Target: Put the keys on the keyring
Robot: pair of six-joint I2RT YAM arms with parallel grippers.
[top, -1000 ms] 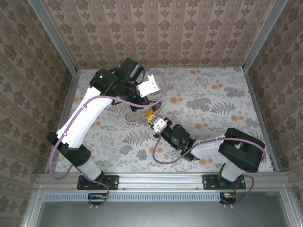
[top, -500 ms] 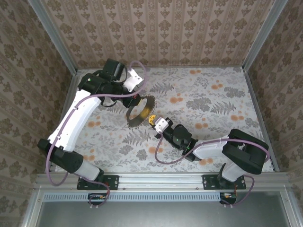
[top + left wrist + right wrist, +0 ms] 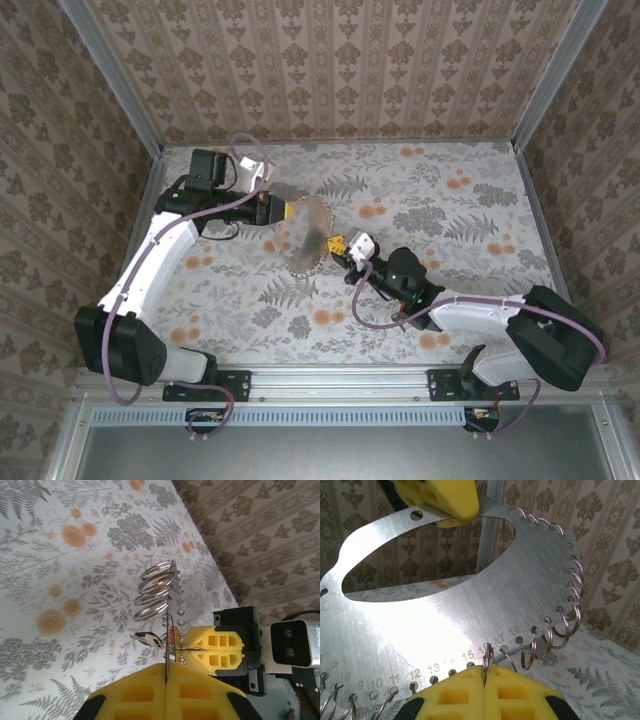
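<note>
**Position.** A thin crescent-shaped metal plate [image 3: 445, 605] is held clear of the patterned surface [image 3: 450, 210], near its centre in the overhead view. Numbered holes run along the plate's outer edge, and a row of split rings [image 3: 555, 625] hangs through them.

**Left tool** [image 3: 285, 212]. It stands at the plate's 10 o'clock in the overhead view. Its yellow fingers are pressed together on the plate's edge, and its own camera sees the sheet edge-on between them.

**Right tool** [image 3: 484, 672]. It stands at the plate's 3 o'clock in the overhead view. Its fingers are closed with a slight gap on a single ring, taken here as the keyring [image 3: 486, 655]. That ring sits at the plate's lower edge, at about the stamped 16.

**Unresolved item.** In the left wrist view a small silvery piece [image 3: 148, 639] with a red fleck beside it hangs just beside the right tool's tips. It is too small to say whether it is one of the keys.

**Progress, as judged.**
- Both holds are made, one steadying the plate and one on the ring.
- The part of the held ring that is visible carries nothing.
- No key can be confirmed threaded, so the task appears to be at an early stage.
- Still to do: open the ring's coil and feed each key on.
</note>
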